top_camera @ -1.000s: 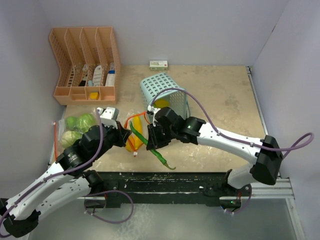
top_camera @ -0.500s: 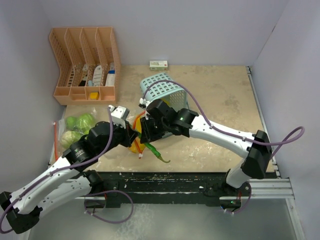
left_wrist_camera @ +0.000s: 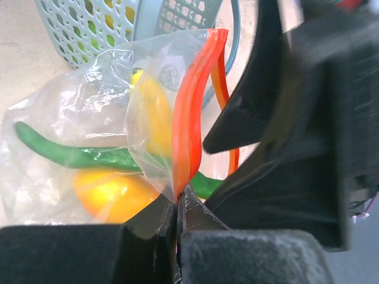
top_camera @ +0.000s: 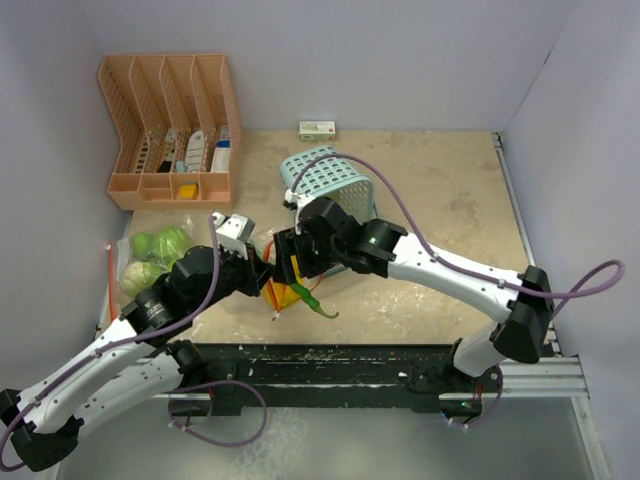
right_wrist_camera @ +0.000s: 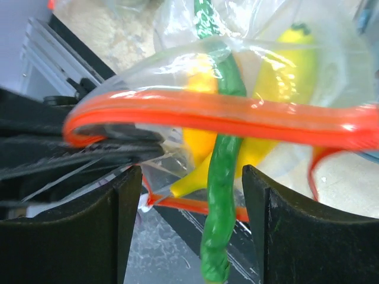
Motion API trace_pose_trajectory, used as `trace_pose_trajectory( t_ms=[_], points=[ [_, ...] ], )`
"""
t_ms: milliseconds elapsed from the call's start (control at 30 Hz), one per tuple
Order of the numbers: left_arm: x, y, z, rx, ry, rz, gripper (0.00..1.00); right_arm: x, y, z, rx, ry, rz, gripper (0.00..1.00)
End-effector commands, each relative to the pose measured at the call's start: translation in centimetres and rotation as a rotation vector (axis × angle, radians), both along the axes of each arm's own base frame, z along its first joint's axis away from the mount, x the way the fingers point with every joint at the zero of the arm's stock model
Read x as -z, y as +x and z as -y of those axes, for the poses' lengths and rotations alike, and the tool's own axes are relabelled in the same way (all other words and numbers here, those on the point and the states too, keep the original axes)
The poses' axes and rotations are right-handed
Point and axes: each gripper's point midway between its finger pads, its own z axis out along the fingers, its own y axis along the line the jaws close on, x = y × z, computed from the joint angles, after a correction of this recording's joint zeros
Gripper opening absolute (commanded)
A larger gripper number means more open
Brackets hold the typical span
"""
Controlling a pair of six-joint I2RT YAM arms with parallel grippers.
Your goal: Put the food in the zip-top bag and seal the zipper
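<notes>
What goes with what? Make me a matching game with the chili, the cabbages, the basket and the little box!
Things:
1. chili
2. cabbages
3. basket
4. box

Clues:
A. round, pale green, far left
B. white and green, alone at the back
C. half in the clear bag, one end poking out
D. light blue, full of holes

Pairs: 1-C, 2-A, 3-D, 4-B
</notes>
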Motion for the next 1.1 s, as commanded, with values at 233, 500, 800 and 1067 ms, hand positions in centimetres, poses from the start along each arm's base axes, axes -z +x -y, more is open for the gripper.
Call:
trace_pose_trajectory(
  t_ms=[233,500,800,1067],
  points=[
    [-0.3,0.1,0.0,-0.032,-0.034,-0.009,0.0,-3.4,-3.3,5.6,-0.03,0.073,0.073,0.69],
    [-0.2,0.4,0.0,-0.041,-0.028,-0.01,0.0,0.1,-6.7,6.8,-0.124,0.075,-0.013,0.65],
    [0.1,0.4,0.1,-0.04,-0.021,-0.019,0.0,0.7,-6.4,5.5,-0.136,0.091,-0.018,0.59],
    [0.0,0.5,0.1,-0.039,-0.024,-0.01,0.0,1.9,-6.4,4.7,-0.139,0.085,-0.043,0.43]
  ],
)
